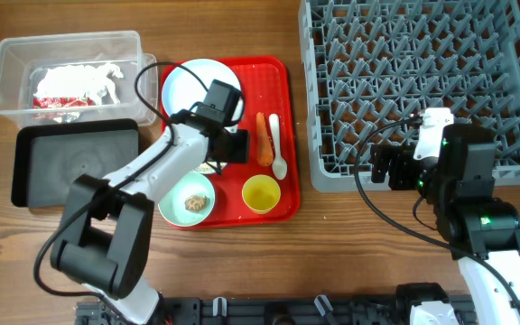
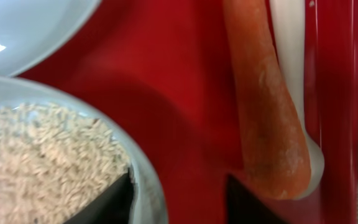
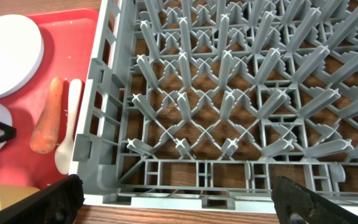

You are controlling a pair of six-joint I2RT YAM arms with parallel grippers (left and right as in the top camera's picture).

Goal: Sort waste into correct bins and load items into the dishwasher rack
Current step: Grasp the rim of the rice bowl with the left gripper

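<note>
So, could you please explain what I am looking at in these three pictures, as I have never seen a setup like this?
Two robot arms stand at a table. The wide picture looks down from above; the other two come from a camera on each wrist. On the table lie a grey dishwasher rack, a clear tub holding a crumpled wrapper, a black tray and a red serving tray. That carries a plate, carrot, spoon, yellow cup, a green bowl and a bowl of rice. The left fingers straddle the rice bowl's rim, not yet gripping; the right fingers hang open at the rack's edge, holding nothing.
</note>
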